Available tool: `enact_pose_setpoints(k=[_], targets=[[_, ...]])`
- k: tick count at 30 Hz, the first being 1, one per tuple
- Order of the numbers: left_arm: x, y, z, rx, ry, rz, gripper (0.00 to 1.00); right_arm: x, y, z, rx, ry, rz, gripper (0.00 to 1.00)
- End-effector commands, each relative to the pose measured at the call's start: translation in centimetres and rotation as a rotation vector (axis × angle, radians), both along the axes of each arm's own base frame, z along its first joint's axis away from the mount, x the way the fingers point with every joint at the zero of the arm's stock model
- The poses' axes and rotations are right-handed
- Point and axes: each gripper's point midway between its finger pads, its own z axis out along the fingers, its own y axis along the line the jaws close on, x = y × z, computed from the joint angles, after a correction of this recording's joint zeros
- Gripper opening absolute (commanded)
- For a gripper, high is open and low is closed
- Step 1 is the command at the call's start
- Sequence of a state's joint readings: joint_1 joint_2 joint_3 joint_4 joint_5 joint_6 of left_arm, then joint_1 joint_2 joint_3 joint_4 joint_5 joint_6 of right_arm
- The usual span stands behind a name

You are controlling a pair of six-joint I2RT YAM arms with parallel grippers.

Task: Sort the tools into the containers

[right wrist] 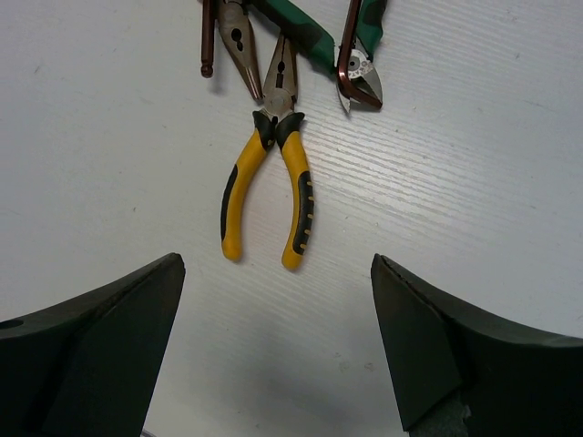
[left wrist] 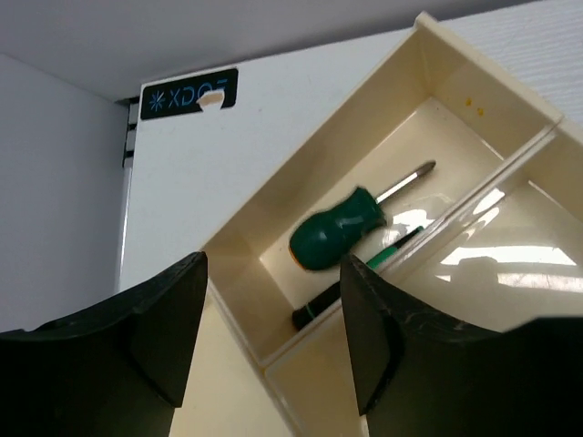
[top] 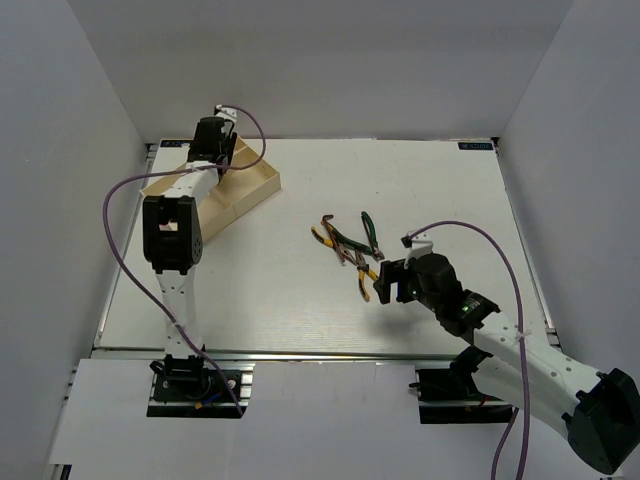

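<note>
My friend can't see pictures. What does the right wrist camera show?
Yellow-handled pliers lie closed on the white table, straight ahead between the right gripper's open black fingers. Green-handled cutters and other tools lie just beyond them.

Inspection finds one legible marking. A dark sticker (left wrist: 189, 95) sits on the table (left wrist: 196, 191) at its far corner, just beyond the tray (left wrist: 239, 246). It bears a teal snowflake-like sign followed by teal letters reading "XDO". The last character, apparently "F", is partly covered by a pale torn patch. A second dark sticker (top: 476, 146) lies at the table's far edge, well to the right of the tray; its teal print is too small to read.
</note>
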State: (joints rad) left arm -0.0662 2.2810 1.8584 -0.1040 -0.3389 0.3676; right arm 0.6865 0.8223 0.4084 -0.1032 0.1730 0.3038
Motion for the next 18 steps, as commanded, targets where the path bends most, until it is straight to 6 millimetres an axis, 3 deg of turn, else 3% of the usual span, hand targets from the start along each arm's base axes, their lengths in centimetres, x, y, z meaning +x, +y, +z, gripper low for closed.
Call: enact_pose_setpoints(k=[1, 2, 4, 5, 8, 9, 11, 12, 13, 16, 18], targets=[[-1.5, -0.2, 8.6, -0.058, -0.186, 0.06, 0.7, 0.6, 0.3, 1.7, 0.037, -0.047, -0.004, 0.88], [-2.3, -1.1, 11.3, -0.11, -0.242, 0.06, 0.78, 0.6, 0.3, 1.7, 0.039, -0.046, -0.009, 0.88], [-3.6, -2.3, 11.8, -0.242, -0.245, 0.059, 0.88, 0.8, 0.2, 2.4, 0.039, -0.056, -0.021, 0.88], [-4.8, -2.7, 14.6, -0.292, -0.288, 0.052, 0.89, 0.9, 0.1, 2.6, 0.034, -0.06, -0.026, 0.87], [-7.6, -4.4, 15.0, -0.454, -0.261, 0.042, 0.9, 1.3, 0.1, 3.6, 0.033, -0.079, -0.032, 0.85], [-9.3, -4.8, 17.4, -0.498, -0.293, 0.023, 0.91, 1.5, 0.1, 3.7, 0.023, -0.084, -0.03, 0.84], [-11.9, -6.1, 15.7, -0.589, -0.227, 0.004, 0.91, 2.0, 0.5, 4.6, 0.024, -0.099, -0.02, 0.8], [-13.6, -6.5, 17.2, -0.621, -0.247, -0.015, 0.91, 2.2, 0.7, 4.9, 0.019, -0.108, -0.01, 0.78], [-15.3, -6.8, 14.9, -0.663, -0.186, 0.007, 0.91, 2.3, 1.2, 5.3, 0.026, -0.115, 0.011, 0.77], [-19.2, -8.3, 13.7, -0.748, -0.11, -0.026, 0.91, 3.0, 2.2, 5.7, 0.005, -0.107, 0.049, 0.67], [-21.8, -9.3, 10.5, -0.782, -0.006, -0.048, 0.91, 3.6, 3.2, 5.6, -0.014, -0.082, 0.072, 0.59]])
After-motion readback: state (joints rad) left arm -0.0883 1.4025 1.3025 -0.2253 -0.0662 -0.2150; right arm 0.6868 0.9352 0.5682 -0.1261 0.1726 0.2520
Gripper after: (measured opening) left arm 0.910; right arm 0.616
